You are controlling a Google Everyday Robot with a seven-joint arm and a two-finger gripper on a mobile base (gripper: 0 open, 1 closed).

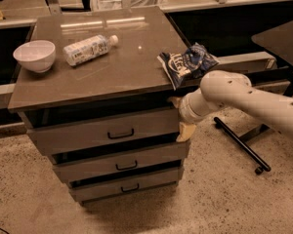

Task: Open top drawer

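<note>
Top drawer [88, 133] looks shut just under the worktop [112, 77]. The claw [179, 116] is at its right end, spread wide, one tip by the front's upper corner and one by the lower. It grips nothing. The handle [120, 134] lies at nine o'clock from the claw, well apart. To do this well, I judge the claw should slide toward nine o'clock, centre on the loop, close squarely, then pull straight out and level. At twelve o'clock a bag [188, 62] overhangs the worktop edge; the arm could nudge it. Bottle [90, 48] and bowl [34, 55] lie at ten o'clock, far off.
</note>
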